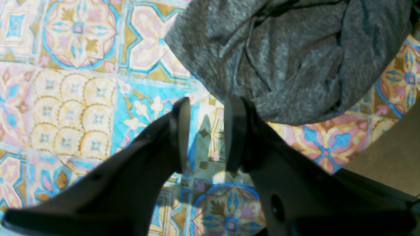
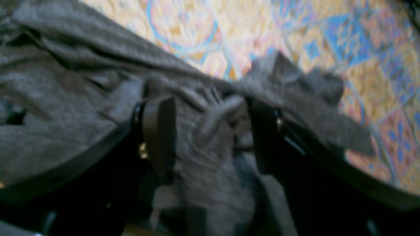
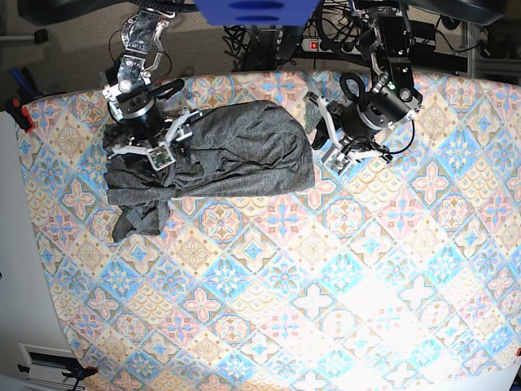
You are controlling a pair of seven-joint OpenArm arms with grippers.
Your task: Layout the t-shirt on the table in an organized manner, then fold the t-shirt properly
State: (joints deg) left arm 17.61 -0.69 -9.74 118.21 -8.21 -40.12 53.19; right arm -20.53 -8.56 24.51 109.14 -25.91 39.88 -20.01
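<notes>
The dark grey t-shirt (image 3: pixel 228 151) lies bunched and wrinkled at the far left of the patterned table (image 3: pixel 326 285), one end trailing toward the front left. My right gripper (image 3: pixel 167 140) is above its left part. In the right wrist view the right gripper (image 2: pixel 211 105) is open, its fingers wide apart with a ridge of the t-shirt (image 2: pixel 65 108) lying loose below them. My left gripper (image 3: pixel 324 134) hovers just off the shirt's right end. The left wrist view shows the left gripper (image 1: pixel 209 101) open over bare table (image 1: pixel 65 98), the t-shirt (image 1: pixel 295 59) just beyond it.
The table's far edge and the beige floor (image 1: pixel 393 154) lie close behind the left gripper. Cables and a power strip (image 3: pixel 326 42) sit beyond the table's back edge. A red clamp (image 3: pixel 23 114) holds the left edge.
</notes>
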